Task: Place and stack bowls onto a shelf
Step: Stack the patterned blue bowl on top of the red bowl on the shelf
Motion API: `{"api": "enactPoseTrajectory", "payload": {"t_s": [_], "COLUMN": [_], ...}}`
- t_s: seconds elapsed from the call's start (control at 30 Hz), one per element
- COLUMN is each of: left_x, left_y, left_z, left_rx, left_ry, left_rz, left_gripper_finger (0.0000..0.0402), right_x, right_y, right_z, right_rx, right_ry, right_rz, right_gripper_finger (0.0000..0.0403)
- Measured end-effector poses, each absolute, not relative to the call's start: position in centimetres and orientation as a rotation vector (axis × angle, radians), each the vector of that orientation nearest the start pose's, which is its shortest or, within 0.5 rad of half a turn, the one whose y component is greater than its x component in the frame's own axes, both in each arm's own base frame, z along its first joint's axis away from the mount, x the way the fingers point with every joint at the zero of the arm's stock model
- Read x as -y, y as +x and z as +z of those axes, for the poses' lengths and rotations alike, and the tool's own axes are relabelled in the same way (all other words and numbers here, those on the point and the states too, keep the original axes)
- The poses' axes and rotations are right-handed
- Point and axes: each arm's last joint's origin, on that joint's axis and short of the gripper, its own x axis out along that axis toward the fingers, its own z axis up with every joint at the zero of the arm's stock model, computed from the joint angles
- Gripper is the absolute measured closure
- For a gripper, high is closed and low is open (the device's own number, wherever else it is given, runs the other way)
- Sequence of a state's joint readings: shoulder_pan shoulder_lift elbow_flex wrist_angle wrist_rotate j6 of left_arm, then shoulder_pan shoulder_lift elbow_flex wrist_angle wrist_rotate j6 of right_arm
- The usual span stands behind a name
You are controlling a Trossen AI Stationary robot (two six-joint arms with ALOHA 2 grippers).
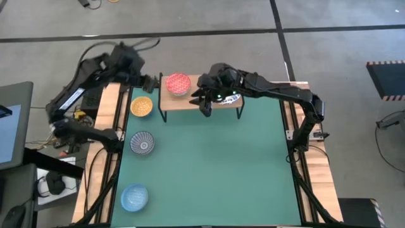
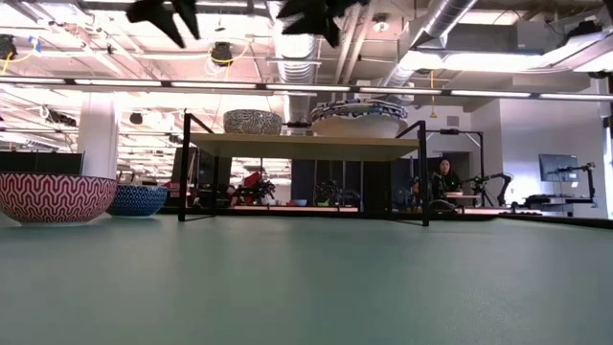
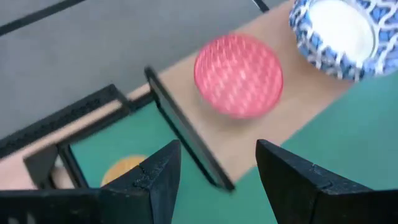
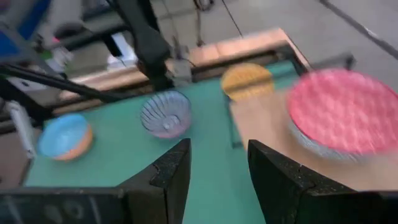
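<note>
The shelf stands at the table's far edge. A red bowl sits on the shelf's left end; it also shows in the left wrist view. A stack of white blue-rimmed bowls sits on its right part, mostly hidden in the high view by my right arm. Yellow-orange, grey-patterned and light blue bowls rest on the table's left side. My left gripper is open and empty, above and just left of the shelf. My right gripper is open and empty above the shelf's middle.
The green table top is bare in front of and to the right of the shelf. In the low view both grippers hang well above the shelf board. A person sits far behind the table.
</note>
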State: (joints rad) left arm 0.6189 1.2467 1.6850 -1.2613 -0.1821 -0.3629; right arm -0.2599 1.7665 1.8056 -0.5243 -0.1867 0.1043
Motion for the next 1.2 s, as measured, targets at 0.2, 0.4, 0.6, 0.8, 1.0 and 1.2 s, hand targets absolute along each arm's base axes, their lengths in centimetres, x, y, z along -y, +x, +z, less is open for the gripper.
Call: {"api": "enactPoseTrajectory", "payload": {"t_s": [0.2,0.4,0.6,0.8,1.0,1.2], "left_x": [-7.3,-4.3,-2.9,-2.1,-1.8,-1.5], "left_y": [13.1,11.0,10.1,9.8,10.2,10.6], "left_z": [40.9,37.5,35.9,34.7,33.4,31.7], "left_rx": [-0.69,-0.72,-0.761,-0.849,-0.955,-1.06], "left_ry": [-0.594,-0.658,-0.676,-0.629,-0.55,-0.427], "left_rz": [0.843,0.761,0.651,0.605,0.555,0.468], "left_gripper_finger": [0.021,0.021,0.021,0.021,0.021,0.021], "right_x": [8.0,5.3,2.7,1.1,-0.5,-2.1], "right_y": [41.5,44.3,47.0,50.4,53.0,54.8], "right_z": [37.2,34.0,29.9,25.6,21.4,18.7], "right_rx": [-0.423,-0.473,-0.518,-0.464,-0.49,-0.504], "right_ry": [0.285,0.393,0.491,0.611,0.489,0.18], "right_rz": [-0.065,-0.075,-0.099,-0.088,-0.037,0.065], "right_gripper_finger": [0.0218,0.0218,0.0218,0.0218,0.0218,0.0218]}}
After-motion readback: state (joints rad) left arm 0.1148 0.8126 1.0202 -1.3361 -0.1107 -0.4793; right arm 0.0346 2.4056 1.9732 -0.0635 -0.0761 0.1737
